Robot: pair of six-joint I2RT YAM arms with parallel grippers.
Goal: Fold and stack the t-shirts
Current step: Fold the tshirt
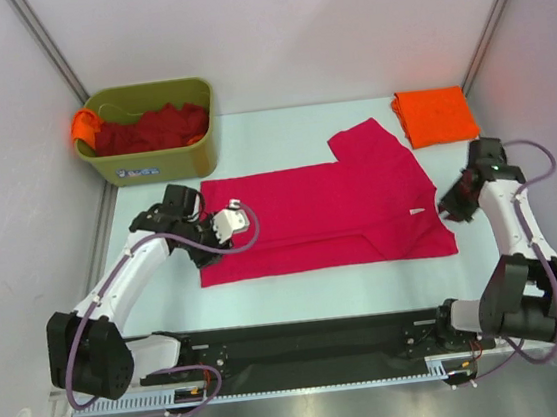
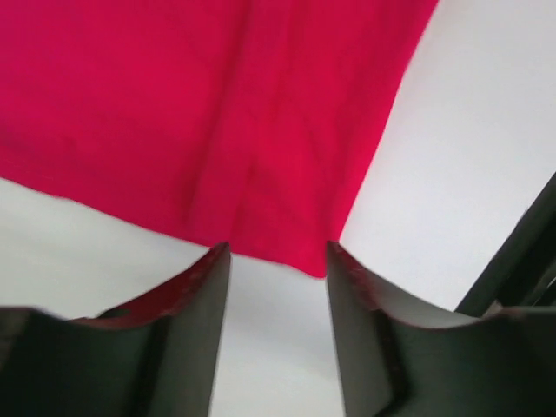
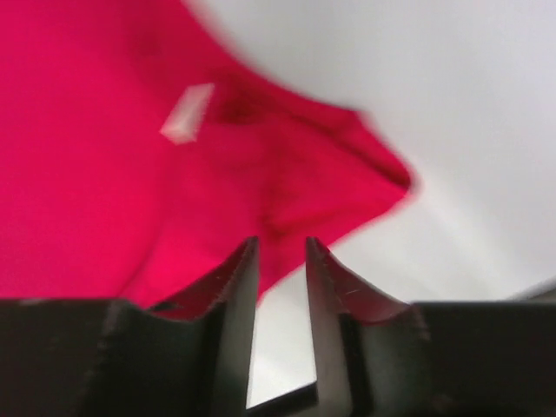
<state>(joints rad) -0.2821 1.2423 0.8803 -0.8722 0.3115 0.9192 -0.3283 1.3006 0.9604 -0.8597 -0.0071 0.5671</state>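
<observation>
A crimson-pink t-shirt [image 1: 324, 213] lies spread on the table, one sleeve pointing to the back, its white neck label [image 1: 417, 213] near the right edge. A folded orange t-shirt [image 1: 436, 115] lies at the back right. Dark red t-shirts [image 1: 149, 130] fill the bin. My left gripper [image 1: 223, 231] is at the pink shirt's left edge; in the left wrist view it [image 2: 278, 248] is open and empty, just short of a shirt corner [image 2: 304, 252]. My right gripper [image 1: 454, 204] is beside the shirt's right edge; in the right wrist view it [image 3: 281, 241] is narrowly open and empty, with the label [image 3: 187, 113] ahead.
An olive-green bin [image 1: 167, 161] stands at the back left, with an orange cloth [image 1: 83, 125] hanging over its left rim. White walls close in the sides and back. A black rail [image 1: 314, 340] runs along the near edge.
</observation>
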